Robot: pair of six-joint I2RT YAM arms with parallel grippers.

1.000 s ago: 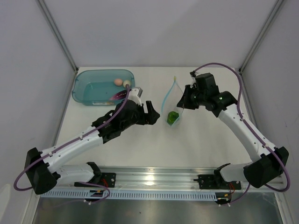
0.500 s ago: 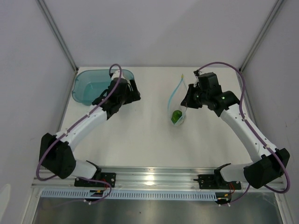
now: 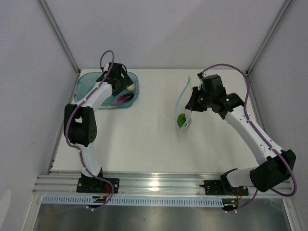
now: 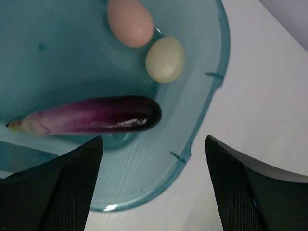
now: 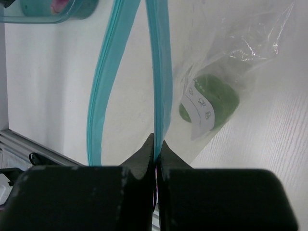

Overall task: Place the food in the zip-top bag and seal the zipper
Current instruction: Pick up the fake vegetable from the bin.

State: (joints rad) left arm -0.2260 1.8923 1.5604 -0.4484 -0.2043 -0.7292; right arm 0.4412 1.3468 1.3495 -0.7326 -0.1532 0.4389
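One table [image 3: 144, 144] carries the teal tub [image 4: 211, 96], our empty left end effector [image 4: 154, 144] spread wide above it to pick; our right end effector [image 5: 157, 144] pinches the zipper [image 5: 161, 72], holding the zip-top bag [image 5: 250, 53] open; eggplant [image 4: 96, 115], eggs [image 4: 165, 58] tubbed, pepper [image 5: 214, 96] bagged.

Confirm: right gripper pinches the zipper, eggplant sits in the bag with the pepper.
Not quite. The eggplant lies in the tub, as the left wrist view shows. The right gripper does pinch the zipper; the pepper is in the bag.
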